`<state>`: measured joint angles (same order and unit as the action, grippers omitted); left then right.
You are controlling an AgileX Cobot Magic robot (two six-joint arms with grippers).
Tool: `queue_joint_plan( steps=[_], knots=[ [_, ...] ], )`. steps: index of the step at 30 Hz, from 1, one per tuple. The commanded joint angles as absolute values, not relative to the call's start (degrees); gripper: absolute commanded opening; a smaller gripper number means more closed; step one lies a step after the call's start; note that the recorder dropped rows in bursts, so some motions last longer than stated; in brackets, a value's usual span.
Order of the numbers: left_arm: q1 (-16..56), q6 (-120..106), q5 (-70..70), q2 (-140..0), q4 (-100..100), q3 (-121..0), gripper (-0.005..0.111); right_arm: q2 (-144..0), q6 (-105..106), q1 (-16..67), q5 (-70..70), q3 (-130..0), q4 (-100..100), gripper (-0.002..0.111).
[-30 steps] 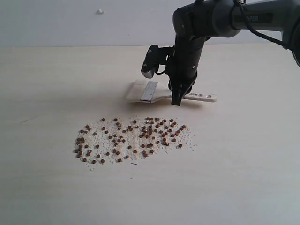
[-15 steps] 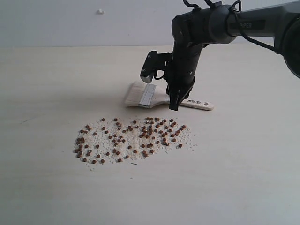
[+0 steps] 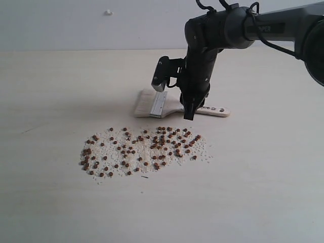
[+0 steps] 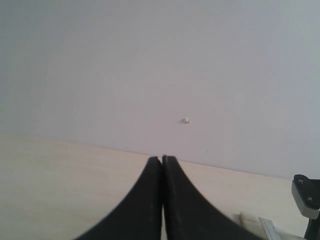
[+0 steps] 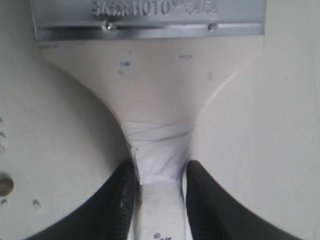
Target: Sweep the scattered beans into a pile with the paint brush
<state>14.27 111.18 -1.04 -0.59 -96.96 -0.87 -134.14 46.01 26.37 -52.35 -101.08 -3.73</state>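
The paint brush [image 3: 158, 103] lies flat on the pale table just behind the beans [image 3: 144, 149], bristles to the left and wooden handle to the right. The beans are reddish-brown, spread among whitish grains in a wide oval patch. My right gripper [image 3: 189, 115] points down over the handle's neck. In the right wrist view its jaws [image 5: 159, 175] straddle the taped neck of the paint brush [image 5: 155, 90] and stand open, with a thin gap beside one finger. One bean [image 5: 5, 185] shows at that view's edge. My left gripper [image 4: 162, 159] is shut on nothing, away from the work.
The pale wooden table [image 3: 263, 192] runs back to a light wall [image 3: 61, 25] with a small white speck [image 3: 108, 11] on it. The right arm's wrist camera [image 3: 161, 73] hangs above the brush's ferrule.
The right gripper has shifted the brush slightly left and toward the beans and settled it on the table. Its jaws have widened a little around the handle. The left gripper has not moved.
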Motion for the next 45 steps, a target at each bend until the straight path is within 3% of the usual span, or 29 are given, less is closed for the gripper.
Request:
queue_joint_plan(
  steps=[1,14,34,45],
  knots=[
    [14.54,111.22,-1.24,-0.56,-96.99,-0.75,0.0,-134.61,46.5,26.31,-52.78,-101.05,-4.6,0.045],
    [14.54,111.22,-1.24,-0.56,-96.99,-0.75,0.0,-134.61,53.85,26.31,-49.49,-101.05,-4.6,0.067],
    [14.54,111.22,-1.24,-0.56,-96.99,-0.75,0.0,-134.73,50.87,26.31,-50.3,-101.05,-3.97,0.065],
    [14.54,111.22,-1.24,-0.56,-96.99,-0.75,0.0,-134.1,61.84,26.31,-52.81,-101.05,-1.16,0.065]
  ],
)
